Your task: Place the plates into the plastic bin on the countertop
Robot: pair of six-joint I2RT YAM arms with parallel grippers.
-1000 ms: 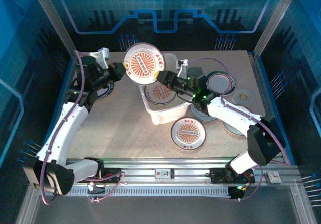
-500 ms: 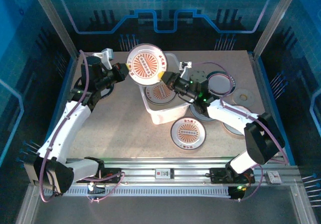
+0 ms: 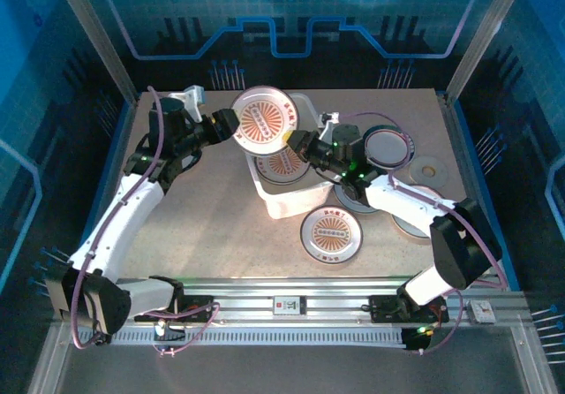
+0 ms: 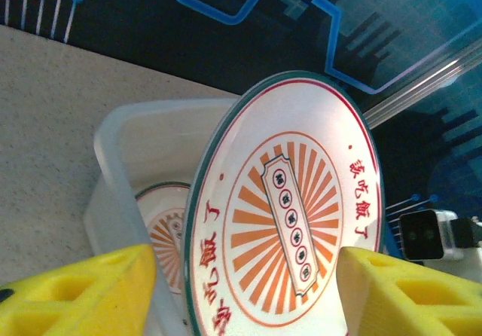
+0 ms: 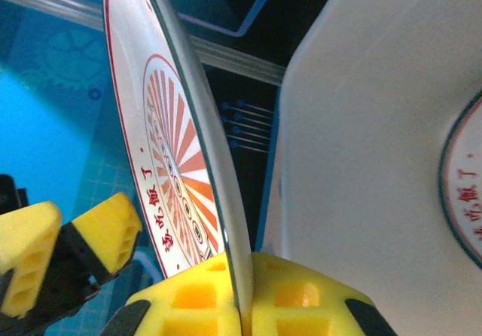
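Beige countertop [image 3: 203, 208] carries the plastic bin [image 3: 287, 202], and we see one plate [image 3: 265, 122] held tilted on edge above its far left corner. Our right gripper [image 5: 242, 276] pinches the plate's rim, while our left gripper [image 4: 245, 291] is spread wide around it. We judge the next move is to lower the plate flat into the bin.

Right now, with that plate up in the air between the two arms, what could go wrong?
The right gripper pinches the held plate only at its rim, nearly on edge, so it could swivel or slip out.
It hangs over the far end of the plastic bin; dropped here, it might hit the rim or the plate already inside.
The open left gripper sits close beside it and could nudge it.
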